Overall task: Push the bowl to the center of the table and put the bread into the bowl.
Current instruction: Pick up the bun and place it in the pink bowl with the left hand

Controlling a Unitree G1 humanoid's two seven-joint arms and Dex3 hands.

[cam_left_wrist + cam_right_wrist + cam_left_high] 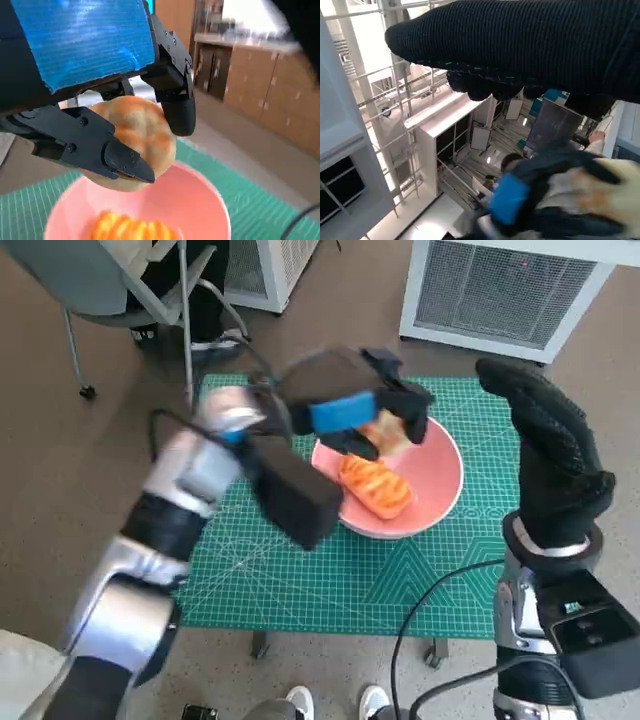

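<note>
The tabletop [300,590] sits in the middle of the head view, covered by a green cutting mat [470,570] with white grid lines, brown floor all around it. Up top there's a white slatted unit [500,290] at the upper right and a chair [130,290] with someone's legs at the upper left.

The pink bowl [440,480] is pretty much in the centre of the mat, a bit above the middle of the frame. There's an orange ridged pastry [378,490] already lying inside it.

Left hand [350,405], the one with the blue tape, is right over the upper left part of the bowl, clamped on a round bread roll [137,137]. The left wrist view shows it best: black fingers [177,107] wrapped on either side of the golden-brown roll, which hangs just above the bowl's pink rim, with the orange pastry under it at the bottom of that frame.

Right hand [550,455], black knit glove, is raised at the right edge of the mat, right of the bowl and not touching it. It holds nothing and its fingers point up, loosely together; can't tell much more than that.
</note>
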